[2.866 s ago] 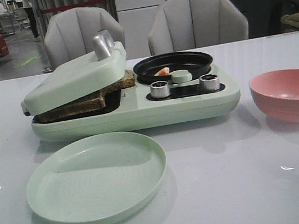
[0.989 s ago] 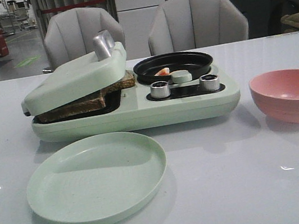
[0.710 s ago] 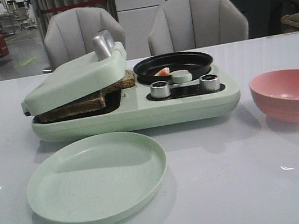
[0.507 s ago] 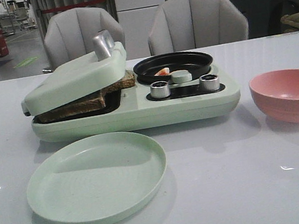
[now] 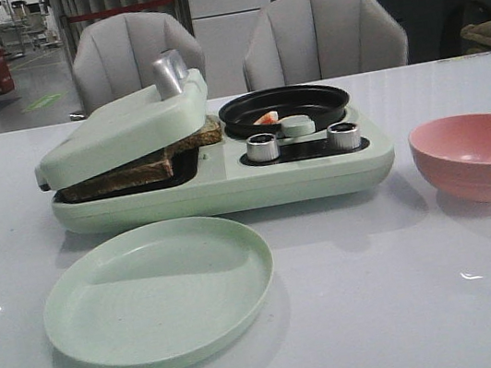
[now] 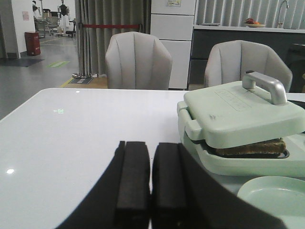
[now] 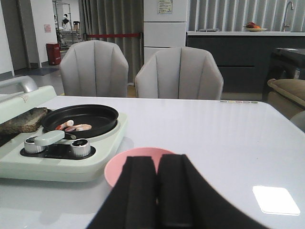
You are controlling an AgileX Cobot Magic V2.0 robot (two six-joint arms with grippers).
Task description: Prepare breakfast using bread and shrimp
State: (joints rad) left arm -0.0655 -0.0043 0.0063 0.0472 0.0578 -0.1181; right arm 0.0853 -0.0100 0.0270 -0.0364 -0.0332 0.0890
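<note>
On a white table [image 5: 414,307], a pale green breakfast maker [image 5: 227,182] is waiting with its lid [image 5: 120,129] resting on the bread [image 5: 145,167] — the dark-crusted slices are sticking out from under the tilted lid on the left side of the appliance. The shrimp [image 7: 74,126], a small pink-and-white piece, is lying in the black round pan [image 5: 285,108] on the right side. Neither arm is reaching into the front view. The left gripper [image 6: 150,181] is held level well above the table, near the lid side, with its black fingers pressed together and holding nothing; the right gripper [image 7: 157,191] is doing the same, just this side of the pink bowl [image 5: 479,156].

The step in hand looks like lifting the lid by its silver handle [image 5: 170,73]. Doing it well probably means spreading the left fingers first, closing squarely across the handle, and swinging the lid up on its hinge — not dragging the appliance toward the empty green plate [image 5: 160,291] in front.

Raised lettering is showing on the lid in the left wrist view, but it is too faint to read; no other brand or label can be made out.
</note>
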